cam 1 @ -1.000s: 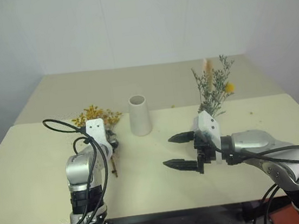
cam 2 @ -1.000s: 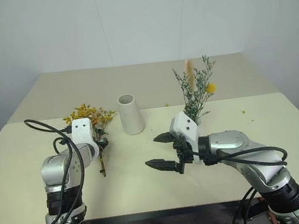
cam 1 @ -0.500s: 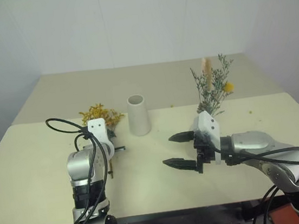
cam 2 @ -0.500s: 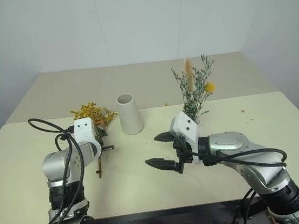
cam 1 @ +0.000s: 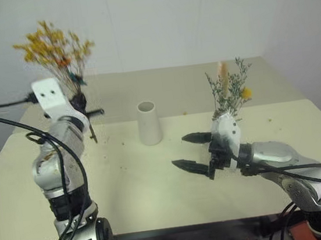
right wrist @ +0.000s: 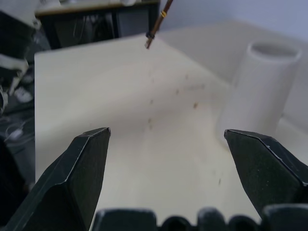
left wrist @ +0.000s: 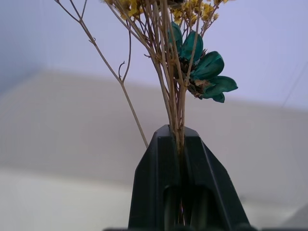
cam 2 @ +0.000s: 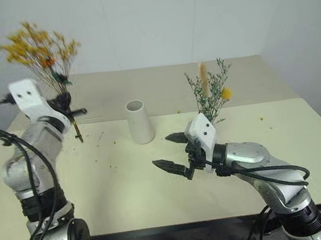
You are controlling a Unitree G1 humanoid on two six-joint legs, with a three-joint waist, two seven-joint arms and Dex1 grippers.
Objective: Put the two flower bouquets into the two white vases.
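My left gripper (cam 1: 79, 100) is shut on the thin stems of the yellow-orange bouquet (cam 1: 54, 44) and holds it upright, high over the table's left side. The stem ends (cam 1: 93, 137) hang just below the fingers. In the left wrist view the fingertips (left wrist: 163, 144) pinch the stems under a teal-green tuft (left wrist: 204, 70). The tall tapered white vase (cam 1: 148, 123) stands empty at mid-table. The grey-green bouquet (cam 1: 230, 91) stands upright behind my right hand, which hides its vase. My right gripper (cam 1: 179, 151) is open and empty, level, to the right of the tall vase (right wrist: 260, 91).
The cream table (cam 1: 158, 196) has a seam across it behind the tall vase. Small yellow crumbs (cam 1: 103, 143) lie where the bouquet lay. A black cable (cam 1: 6, 105) loops from my left arm. A wall stands close behind the table.
My left gripper shut on the yellow-orange bouquet's stems, lifted it off the table and tipped it upright. The right gripper rose slightly and stayed open.
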